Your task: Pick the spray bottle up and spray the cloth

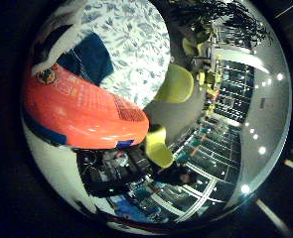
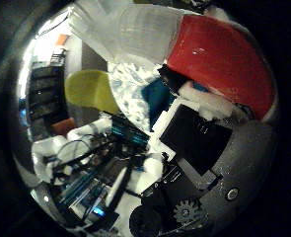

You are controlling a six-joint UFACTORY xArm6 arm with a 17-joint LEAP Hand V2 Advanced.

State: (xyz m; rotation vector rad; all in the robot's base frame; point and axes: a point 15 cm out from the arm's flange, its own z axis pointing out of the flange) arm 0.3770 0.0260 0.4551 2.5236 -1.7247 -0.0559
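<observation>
The spray bottle (image 1: 81, 111) has an orange-red label with a blue band, and a white, translucent body. It lies right against my palm and fills much of both views. My hand (image 2: 194, 148), of black and white parts, curls against the bottle's side, so it is shut on the bottle. Beyond the bottle a dark blue cloth (image 2: 157, 98) lies flat on a table (image 1: 131, 44) covered with a white and grey leaf-patterned cover. The bottle's nozzle does not show.
Yellow-green chairs (image 1: 178, 84) stand just past the table's edge. Further off, a grey floor and rows of lit shelving (image 1: 225, 99) show behind them. Robot parts and equipment (image 2: 95, 168) sit beside the table.
</observation>
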